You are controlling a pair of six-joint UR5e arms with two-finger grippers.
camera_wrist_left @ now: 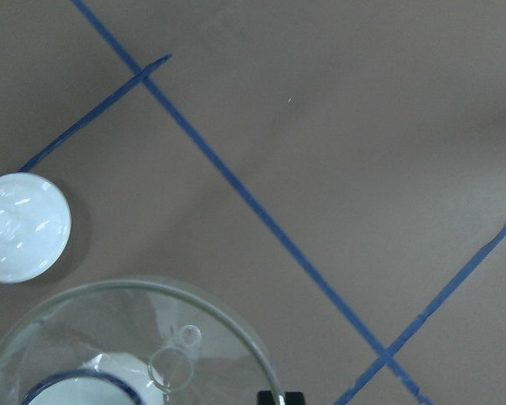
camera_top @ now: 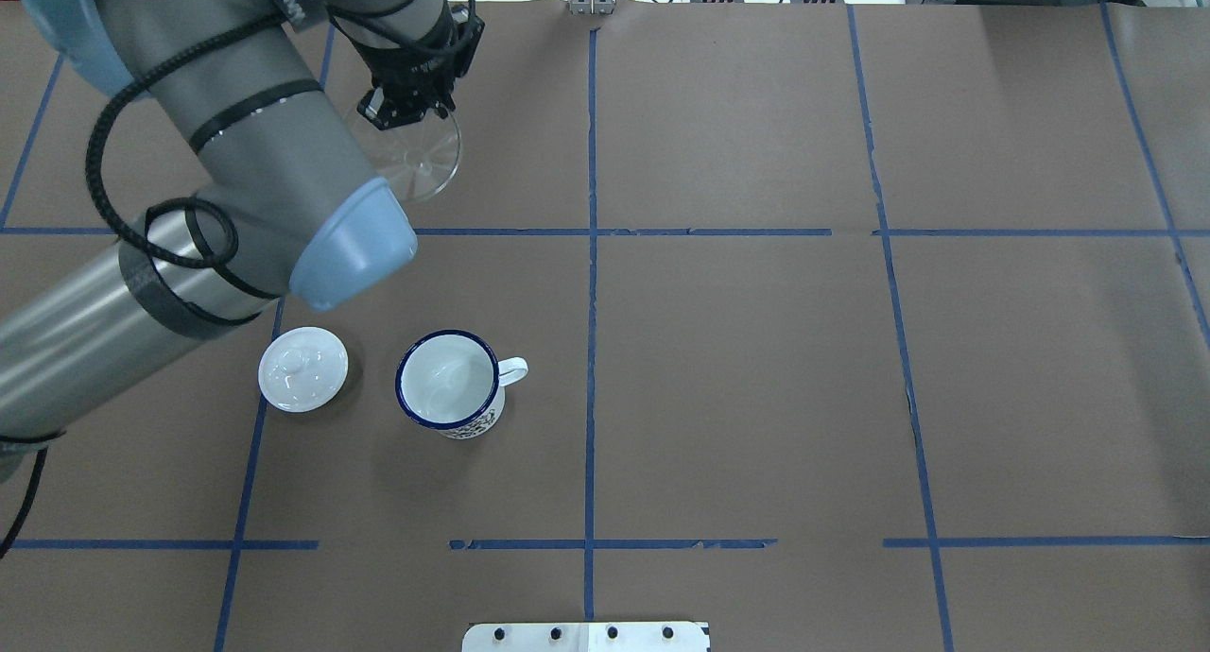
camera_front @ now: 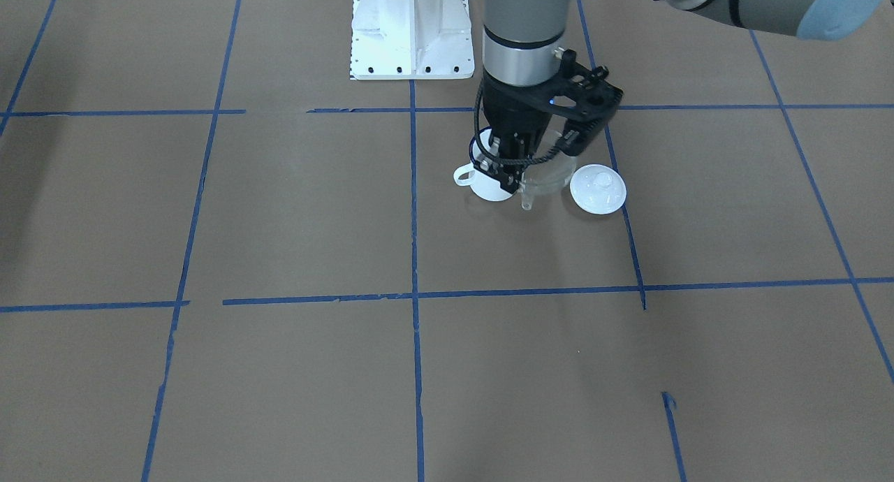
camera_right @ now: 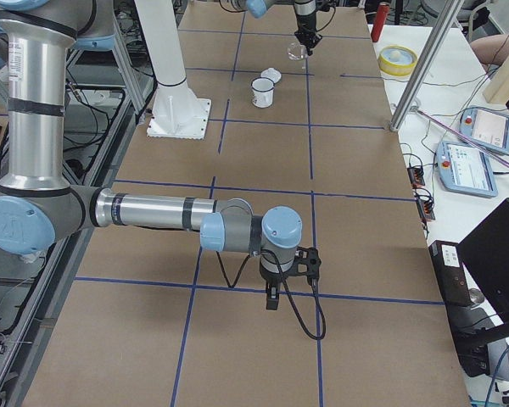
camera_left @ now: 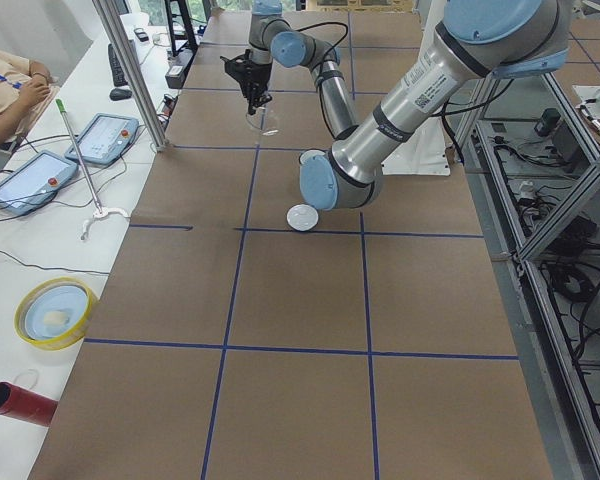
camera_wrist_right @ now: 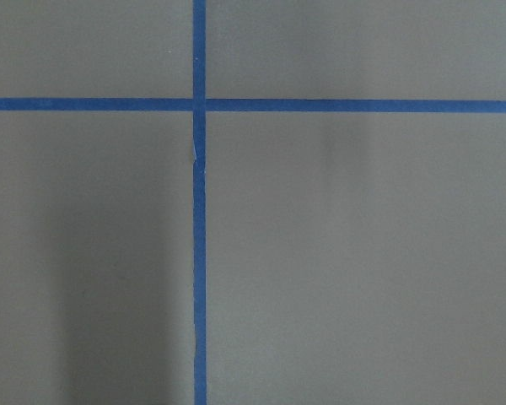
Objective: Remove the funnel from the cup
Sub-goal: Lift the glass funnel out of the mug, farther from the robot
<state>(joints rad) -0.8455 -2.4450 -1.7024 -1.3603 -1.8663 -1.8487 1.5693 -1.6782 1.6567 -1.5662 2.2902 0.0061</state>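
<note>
My left gripper (camera_top: 408, 111) is shut on the rim of the clear funnel (camera_top: 416, 156) and holds it in the air, well above the table and clear of the cup. The white cup with a dark blue rim (camera_top: 449, 383) stands upright and empty, its handle pointing to the right in the overhead view. In the front view the funnel (camera_front: 548, 176) hangs between the cup (camera_front: 489, 187) and a lid, spout down. In the left wrist view the funnel (camera_wrist_left: 135, 346) fills the bottom left, with the cup's rim seen through it. My right gripper (camera_right: 271, 298) hangs low over the table far from the cup; it is open.
A white round lid with a knob (camera_top: 302, 368) lies on the table left of the cup; it also shows in the left wrist view (camera_wrist_left: 21, 228). Blue tape lines cross the brown table. The robot's white base plate (camera_front: 411, 31) stands behind the cup.
</note>
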